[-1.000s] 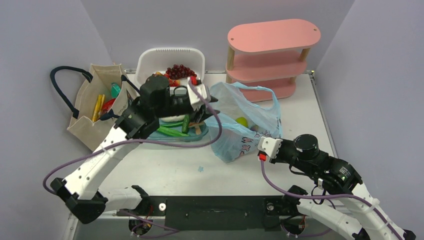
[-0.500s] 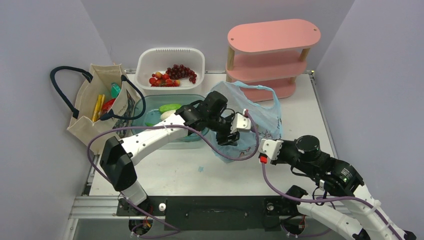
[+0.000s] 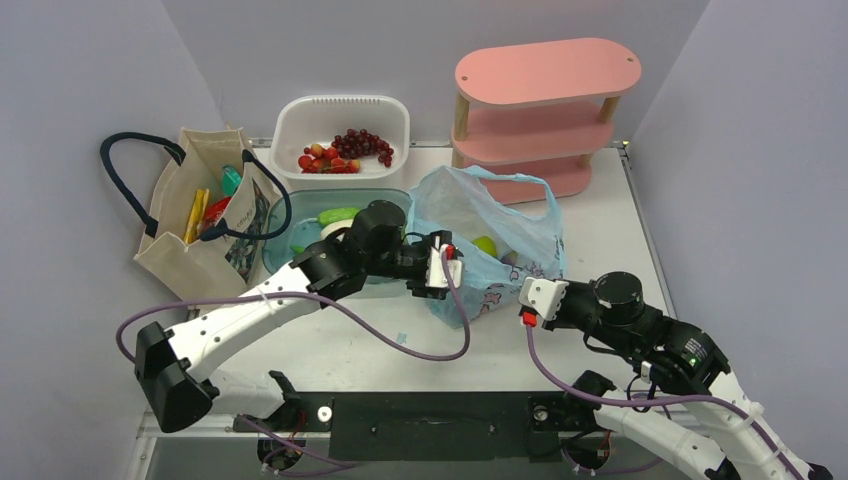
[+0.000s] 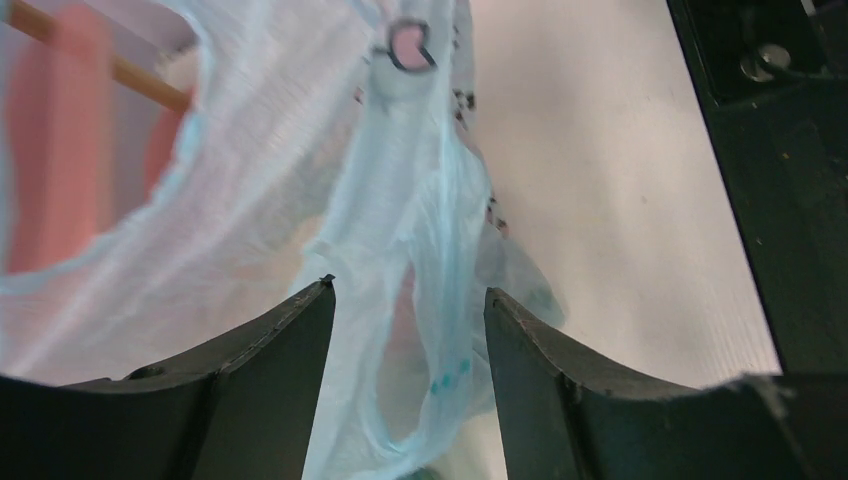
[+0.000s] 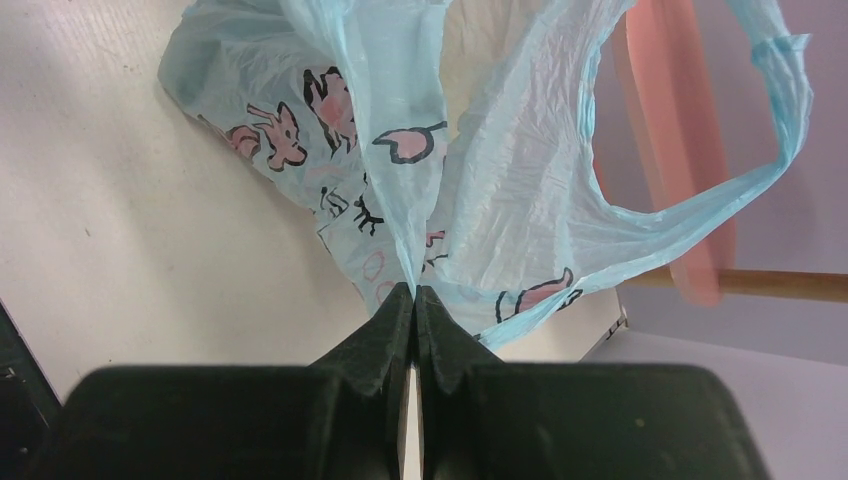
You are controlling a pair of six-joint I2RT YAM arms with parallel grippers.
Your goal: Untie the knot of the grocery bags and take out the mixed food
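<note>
Grocery bag (image 3: 455,200) edge pinched by right pincer (image 5: 414,292) (interior mostly hidden).

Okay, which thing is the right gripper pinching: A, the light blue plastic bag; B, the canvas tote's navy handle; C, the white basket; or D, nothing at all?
A: in the right wrist view, the right gripper has its jaws shut on a fold of the blue plastic bag.
</note>
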